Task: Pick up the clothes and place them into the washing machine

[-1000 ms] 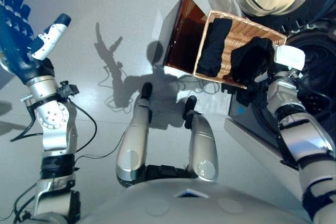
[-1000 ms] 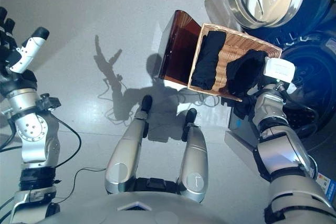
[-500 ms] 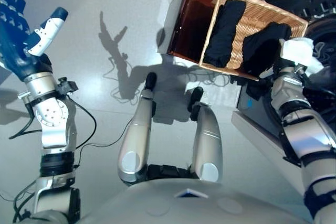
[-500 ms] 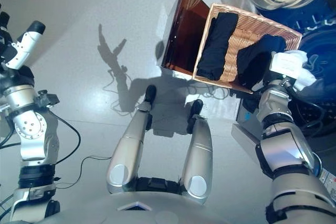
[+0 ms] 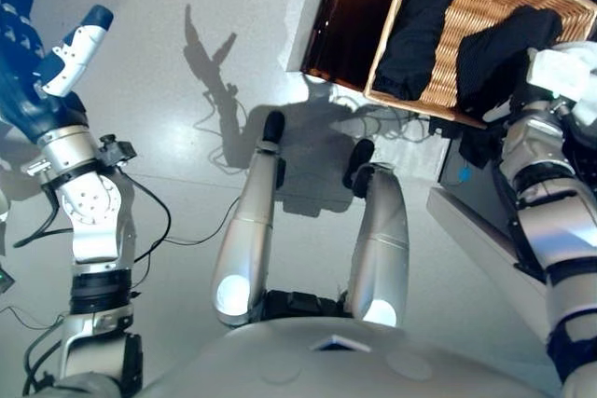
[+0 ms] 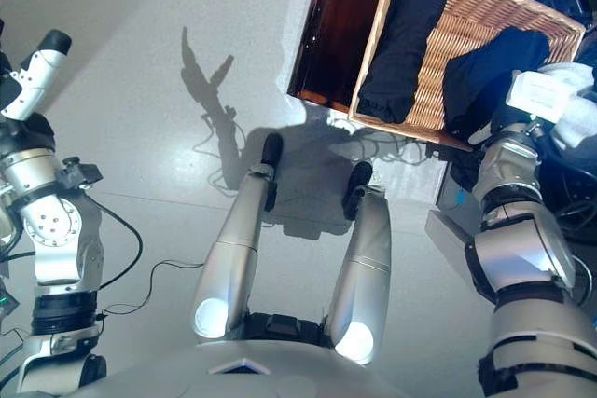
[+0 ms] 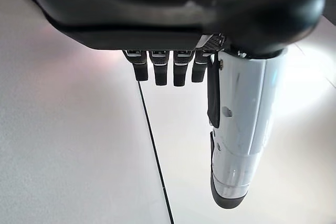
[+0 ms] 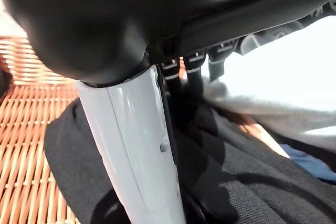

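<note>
1. The right hand (image 6: 536,100) sits at about 2 o'clock in the head views, its white-covered thumb lying over the dark bunched garment (image 6: 490,72) at the near right end of the wicker basket (image 6: 448,20). In its own wrist view the fingers (image 8: 191,85) go down into the black cloth (image 8: 231,182) and their tips are buried, so I cannot tell whether they grasp it or merely rest in it.
2. The washing machine (image 5: 476,179) is mostly cut off: only a dark front panel and a pale lower edge show at 3 o'clock (the drum opening cannot be made out).
3. A white cloth (image 8: 273,98) lies just beyond the right hand, partly over the dark garment; how far it reaches is cut off.
4. The basket's far corner runs out of the picture at 1 o'clock. It rests against a brown translucent bin (image 5: 340,30) at 12 o'clock.
5. Open grey floor (image 6: 140,118) spreads from 9 to 12 o'clock.
6. The left hand (image 5: 28,72) is raised at 10 o'clock, well apart from the basket, fingers straight and holding nothing.
7. A second black garment (image 6: 401,34), folded long and narrow, lies in the basket's left half, its long axis running roughly 1 to 7 o'clock. The bunched one is a rounded heap with no clear direction.
</note>
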Motion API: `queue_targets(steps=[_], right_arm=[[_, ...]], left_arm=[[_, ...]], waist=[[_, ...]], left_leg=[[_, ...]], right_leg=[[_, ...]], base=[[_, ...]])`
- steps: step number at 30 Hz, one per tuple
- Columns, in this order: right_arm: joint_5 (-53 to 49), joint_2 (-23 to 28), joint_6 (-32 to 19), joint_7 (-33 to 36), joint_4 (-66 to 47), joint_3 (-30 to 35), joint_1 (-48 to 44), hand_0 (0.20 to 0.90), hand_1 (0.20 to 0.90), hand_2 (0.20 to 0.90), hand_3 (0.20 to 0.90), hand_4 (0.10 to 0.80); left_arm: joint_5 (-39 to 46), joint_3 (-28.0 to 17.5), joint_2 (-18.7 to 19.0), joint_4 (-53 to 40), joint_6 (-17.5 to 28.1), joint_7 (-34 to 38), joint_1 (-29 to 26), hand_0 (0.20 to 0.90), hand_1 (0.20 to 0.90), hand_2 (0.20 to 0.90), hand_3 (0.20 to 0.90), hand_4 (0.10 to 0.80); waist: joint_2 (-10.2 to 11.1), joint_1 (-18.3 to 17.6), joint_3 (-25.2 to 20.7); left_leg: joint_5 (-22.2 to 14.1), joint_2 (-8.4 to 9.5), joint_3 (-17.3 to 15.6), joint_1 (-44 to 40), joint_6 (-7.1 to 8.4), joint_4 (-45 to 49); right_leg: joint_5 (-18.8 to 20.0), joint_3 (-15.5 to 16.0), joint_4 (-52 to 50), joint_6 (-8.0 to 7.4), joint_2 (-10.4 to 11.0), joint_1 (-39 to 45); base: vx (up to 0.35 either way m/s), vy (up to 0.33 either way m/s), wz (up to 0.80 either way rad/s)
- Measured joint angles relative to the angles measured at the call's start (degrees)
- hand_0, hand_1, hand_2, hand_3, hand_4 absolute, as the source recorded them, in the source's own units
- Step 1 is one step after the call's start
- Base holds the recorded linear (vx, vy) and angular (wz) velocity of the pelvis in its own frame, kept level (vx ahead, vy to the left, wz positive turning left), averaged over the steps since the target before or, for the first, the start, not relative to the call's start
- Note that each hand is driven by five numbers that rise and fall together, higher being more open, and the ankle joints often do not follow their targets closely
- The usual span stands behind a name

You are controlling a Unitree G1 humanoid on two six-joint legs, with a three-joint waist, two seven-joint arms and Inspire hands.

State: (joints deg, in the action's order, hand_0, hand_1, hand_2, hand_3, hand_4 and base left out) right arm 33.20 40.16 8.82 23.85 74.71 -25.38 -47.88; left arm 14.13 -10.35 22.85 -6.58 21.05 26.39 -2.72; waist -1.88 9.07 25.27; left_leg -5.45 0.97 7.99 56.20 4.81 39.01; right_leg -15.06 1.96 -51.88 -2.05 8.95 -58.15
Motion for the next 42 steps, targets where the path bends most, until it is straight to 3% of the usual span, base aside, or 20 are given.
queue_targets(steps=[9, 15, 21, 23, 25, 29, 33, 35, 36, 39, 40, 42], right_arm=[[0.1, 0.18, 1.28, -0.15, 0.25, -1.68, -2.64, 0.2, 0.2, 0.2, 0.2, 0.3], [-0.17, -0.94, 0.99, -0.19, 0.37, -2.21, -2.44, 0.2, 0.2, 0.2, 0.2, 0.3], [-2.83, -0.06, -2.48, -0.4, 5.47, -1.16, -1.76, 0.2, 0.2, 0.2, 0.2, 0.3], [-4.62, -0.51, -2.66, -1.5, 6.06, 0.83, 1.58, 0.2, 0.2, 0.2, 0.2, 0.3], [-4.81, -0.28, -2.77, -1.46, 6.03, 1.35, 3.44, 0.2, 0.2, 0.2, 0.2, 0.3], [-8.71, 0.15, -4.73, -1.43, 4.13, 4.25, 4.77, 0.2, 0.2, 0.2, 0.2, 0.3], [-10.96, 0.12, -6.41, -1.16, -1.28, 5.62, 8.24, 0.2, 0.2, 0.2, 0.2, 0.3], [-11.63, 0.19, -6.5, -0.98, -13.25, 8.84, 13.57, 0.2, 0.2, 0.2, 0.2, 0.3], [-11.32, -0.43, -7.19, -0.63, -24.82, 12.41, 19.69, 0.2, 0.2, 0.2, 0.2, 0.3], [-8.02, -7.66, -6.3, 2.36, -37.06, 17.02, 29.57, 0.2, 0.2, 0.2, 0.2, 0.3], [-5.53, -7.79, -7.28, 2.06, -41.36, 17.32, 34.57, 0.2, 0.2, 0.2, 0.2, 0.3], [-4.99, -10.01, -6.88, 2.17, -41.38, 19.38, 37.19, 0.2, 0.2, 0.2, 0.2, 0.3]], left_arm=[[-0.11, -0.05, 0.12, -1.23, -0.04, 0.56, -1.21, 0.9, 0.9, 0.9, 0.9, 0.8], [-0.08, -0.06, 0.38, -1.4, 0.19, 0.56, -1.89, 0.9, 0.9, 0.9, 0.9, 0.8], [1.33, 2.56, 1.18, 0.49, 0.36, -2.53, -2.56, 0.9, 0.9, 0.9, 0.9, 0.8], [3.32, 4.5, 1.26, 0.57, 0.75, -5.55, -0.92, 0.9, 0.9, 0.9, 0.9, 0.8], [4.19, 5.58, 1.5, 1.36, 0.79, -6.52, 0.78, 0.9, 0.9, 0.9, 0.9, 0.8], [5.39, 7.15, 1.28, 5.29, 0.67, -7.7, 0.15, 0.9, 0.9, 0.9, 0.9, 0.8], [5.36, 6.93, 0.38, 6.54, 0.61, -7.59, 0.66, 0.9, 0.9, 0.9, 0.9, 0.8], [5.28, 6.17, 0.37, 6.57, 0.49, -7.5, 2.38, 0.9, 0.9, 0.9, 0.9, 0.8], [4.48, 5.35, -0.1, 6.83, 0.2, -7.37, 3.84, 0.9, 0.9, 0.9, 0.9, 0.8], [2.93, 4.22, -1.38, 7.84, -1.18, -7.06, 6.65, 0.9, 0.9, 0.9, 0.9, 0.8], [1.58, 4.24, -2.38, 8.54, -1.32, -7.25, 7.07, 0.9, 0.9, 0.9, 0.9, 0.8], [0.75, 5.02, -3.02, 9.14, -1.93, -7.69, 8.41, 0.9, 0.9, 0.9, 0.9, 0.8]], waist=[[-0.15, 0.27, -0.08], [-0.26, 0.4, -0.21], [-0.4, 1.27, -0.36], [-0.07, 1.34, -1.1], [0.55, 1.21, -4.28], [0.76, 0.8, -4.82], [1.35, -0.16, -6.22], [1.94, -1.39, -6.98], [2.12, -1.85, -7.06], [3.92, -3.85, -9.33], [4.1, -3.56, -10.4], [4.55, -3.82, -12.4]], left_leg=[[0.47, -0.04, -0.25, -0.43, 0.19, -0.57], [0.83, -0.14, -0.38, -5.37, -0.18, -3.45], [4.19, 0.03, 0.11, -15.45, -0.58, -12.06], [4.97, -0.16, 1.25, -21.36, -0.67, -15.98], [5.19, -0.13, 1.45, -22.82, -0.98, -18.57], [6.92, -0.24, 1.45, -31.24, -1.73, -24.23], [7.58, -0.5, 1.51, -37.73, -2.49, -28.58], [7.82, -0.98, 1.11, -40.01, -2.96, -30.32], [7.91, -0.93, 0.8, -42.12, -3.32, -31.32], [7.29, -1.21, -0.21, -46.7, -3.67, -33.75], [7.2, -1.15, -0.13, -48.15, -3.82, -34.63], [7.4, -1.27, -0.33, -51.03, -4.02, -36.66]], right_leg=[[0.58, -0.38, 0.53, -0.12, -0.14, 0.1], [1.03, 0.25, 3.39, -0.43, 0.07, 5.14], [2.65, 1.59, 9.6, -0.91, 0.91, 14.8], [3.02, 3.11, 13.65, -1.23, 0.92, 21.4], [3.32, 3.33, 16.19, -1.65, 0.75, 22.81], [5.07, 3.67, 22.14, -2.72, 0.48, 31.39], [6.93, 3.75, 28.42, -3.64, 0.02, 38.65], [8.04, 3.41, 31.35, -4.1, -0.16, 41.33], [8.86, 3.39, 33.67, -4.38, -0.3, 44.0], [9.54, 3.12, 37.59, -4.64, -0.6, 48.77], [10.0, 3.2, 39.67, -4.87, -0.66, 51.03], [11.59, 3.28, 43.94, -5.07, -0.9, 54.85]], base=[[0.012, 0.005, -0.01], [-0.016, 0.006, -0.01], [0.129, -0.031, 0.06], [0.115, -0.016, 0.21], [0.154, 0.007, 0.04], [0.168, 0.012, -0.04], [0.104, 0.038, -0.06], [0.137, 0.042, -0.1], [0.103, 0.026, -0.15], [0.153, 0.035, -0.14], [0.084, 0.013, -0.09], [0.127, 0.031, -0.07]])
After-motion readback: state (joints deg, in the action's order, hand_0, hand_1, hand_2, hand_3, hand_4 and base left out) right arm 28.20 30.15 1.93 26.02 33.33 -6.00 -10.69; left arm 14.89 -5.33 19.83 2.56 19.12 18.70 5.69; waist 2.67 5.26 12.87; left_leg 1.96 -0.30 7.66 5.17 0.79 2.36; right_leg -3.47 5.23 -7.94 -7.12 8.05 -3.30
